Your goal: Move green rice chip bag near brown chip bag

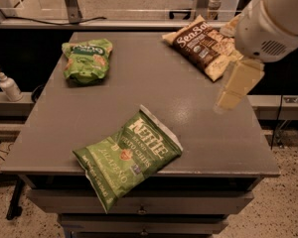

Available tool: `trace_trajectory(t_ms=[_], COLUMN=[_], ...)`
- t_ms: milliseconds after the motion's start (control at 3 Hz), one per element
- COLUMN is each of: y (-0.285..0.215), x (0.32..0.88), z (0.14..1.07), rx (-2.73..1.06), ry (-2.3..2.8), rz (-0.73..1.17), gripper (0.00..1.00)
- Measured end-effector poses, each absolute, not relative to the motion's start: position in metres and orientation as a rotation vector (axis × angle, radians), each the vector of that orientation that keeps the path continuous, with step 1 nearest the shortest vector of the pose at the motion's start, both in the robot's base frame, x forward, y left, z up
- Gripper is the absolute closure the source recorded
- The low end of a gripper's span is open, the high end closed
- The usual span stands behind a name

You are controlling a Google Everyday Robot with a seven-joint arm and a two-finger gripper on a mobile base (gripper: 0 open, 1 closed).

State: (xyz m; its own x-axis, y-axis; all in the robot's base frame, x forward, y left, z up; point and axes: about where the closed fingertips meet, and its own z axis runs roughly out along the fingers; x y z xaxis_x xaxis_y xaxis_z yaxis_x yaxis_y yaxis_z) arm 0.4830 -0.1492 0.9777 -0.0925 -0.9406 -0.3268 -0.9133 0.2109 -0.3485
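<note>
Off to the left a small pump bottle (9,86) stands on a ledge. On the desk (154,103) the green rice chip bag (85,61) lies flat at the far left corner, untouched as far as I can judge. The green Kettle bag (126,157) hangs over the near edge. The brown chip bag (203,44) lies at the far right corner, well apart from the green rice chip bag. The gripper (238,86) hangs above the desk's right side, just beside the brown chip bag, carrying nothing I can see — open or closed, I cannot tell. Reach, grasp and carry all look left to do
</note>
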Motion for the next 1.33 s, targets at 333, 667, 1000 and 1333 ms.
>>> trace_trajectory(t_ms=[333,667,1000,1333], y=[-0.108,-0.108,-0.108,-0.066], x=[0.514,0.513,0.515,0.537], z=[0.965,0.965,0.967,0.968], rx=[-1.684,-1.684,-1.675,-1.631], ry=[1.92,1.92,1.911,1.84], rz=[0.026,0.026,0.041,0.134], gripper=[0.0,0.0,0.0,0.0])
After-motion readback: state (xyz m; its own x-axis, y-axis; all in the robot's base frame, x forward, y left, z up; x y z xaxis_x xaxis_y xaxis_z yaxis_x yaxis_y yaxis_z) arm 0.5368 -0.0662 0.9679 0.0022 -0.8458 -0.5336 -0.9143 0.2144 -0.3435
